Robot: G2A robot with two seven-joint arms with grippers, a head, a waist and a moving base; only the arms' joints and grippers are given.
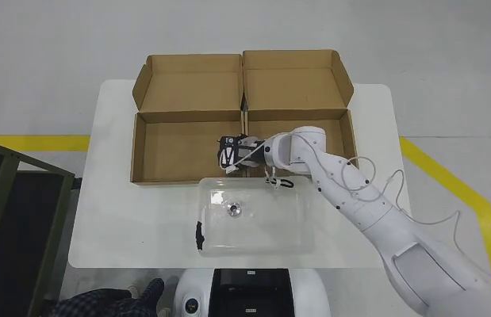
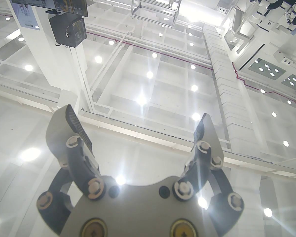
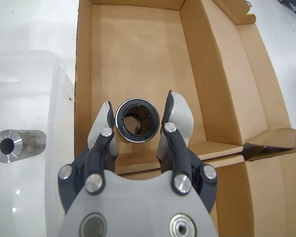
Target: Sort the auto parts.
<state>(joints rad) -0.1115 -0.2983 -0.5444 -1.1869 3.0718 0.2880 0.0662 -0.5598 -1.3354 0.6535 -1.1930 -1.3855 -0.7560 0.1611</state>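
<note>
Top overhead; left wrist ceilingward; right over box (image 3: 138,50).

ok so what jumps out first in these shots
The right gripper stands over an open cardboard box with a black-rimmed metal ring at its tip. Beside the box, a metal cylinder lies in a clear bin. The left gripper is open and aimed up at the ceiling.

Left gripper (image 2: 136,111) aimed up at lit ceiling (image 2: 162,75); fingers (image 2: 74,122) spread wide. Black box (image 2: 69,31) mounted on pillar (image 2: 37,57).
</note>
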